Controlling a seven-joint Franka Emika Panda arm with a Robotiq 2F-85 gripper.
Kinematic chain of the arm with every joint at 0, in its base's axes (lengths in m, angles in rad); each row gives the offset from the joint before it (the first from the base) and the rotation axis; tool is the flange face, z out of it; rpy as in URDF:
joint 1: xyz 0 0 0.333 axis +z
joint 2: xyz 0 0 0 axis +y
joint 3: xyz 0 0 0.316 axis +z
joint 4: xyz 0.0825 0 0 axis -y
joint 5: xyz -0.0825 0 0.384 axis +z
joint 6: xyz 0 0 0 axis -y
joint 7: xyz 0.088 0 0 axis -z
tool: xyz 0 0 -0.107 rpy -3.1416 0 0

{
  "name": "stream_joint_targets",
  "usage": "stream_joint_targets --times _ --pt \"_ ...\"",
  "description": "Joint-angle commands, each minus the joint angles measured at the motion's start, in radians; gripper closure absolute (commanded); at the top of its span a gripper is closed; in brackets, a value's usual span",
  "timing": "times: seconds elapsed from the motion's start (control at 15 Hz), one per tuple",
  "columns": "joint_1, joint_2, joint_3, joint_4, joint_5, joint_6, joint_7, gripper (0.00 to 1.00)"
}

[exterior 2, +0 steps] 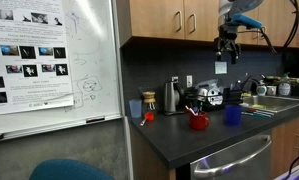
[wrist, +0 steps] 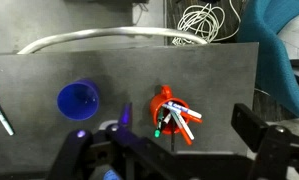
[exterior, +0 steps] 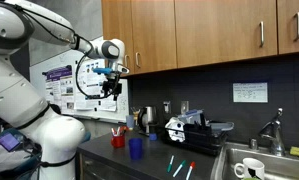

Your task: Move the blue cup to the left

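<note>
The blue cup (exterior: 136, 147) stands upright on the dark counter, also seen in an exterior view (exterior 2: 232, 116) and in the wrist view (wrist: 77, 99). It looks empty. A red cup with pens (exterior: 118, 139) stands close beside it and shows in the wrist view (wrist: 169, 110) and in an exterior view (exterior 2: 198, 121). My gripper (exterior: 111, 88) hangs high above both cups, near the upper cabinets (exterior 2: 227, 52). It is open and empty, roughly over the red cup (wrist: 169, 150).
Loose markers (exterior: 179, 166) lie on the counter, one near the blue cup (wrist: 1, 110). A metal jug (exterior: 146, 117) and a black dish rack (exterior: 189, 128) stand at the back. A white mug (exterior: 251, 168) sits in the sink. A whiteboard (exterior 2: 49, 60) bounds one end.
</note>
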Motion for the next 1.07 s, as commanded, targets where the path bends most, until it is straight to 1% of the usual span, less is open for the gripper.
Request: stream_joint_targets --times 0.0,0.4,0.53,0.8,1.0 --pt "-0.019 0.001 0.013 0.004 0.007 -0.004 -0.009 0.00" --pt "-0.019 0.001 0.013 0.004 0.007 -0.004 -0.009 0.00" --pt "-0.017 0.005 0.035 -0.014 0.006 0.007 0.012 0.00" --pt "-0.020 0.042 0.087 -0.068 -0.001 0.087 0.061 0.00" --pt "-0.030 0.080 0.110 -0.110 -0.006 0.189 0.116 0.00"
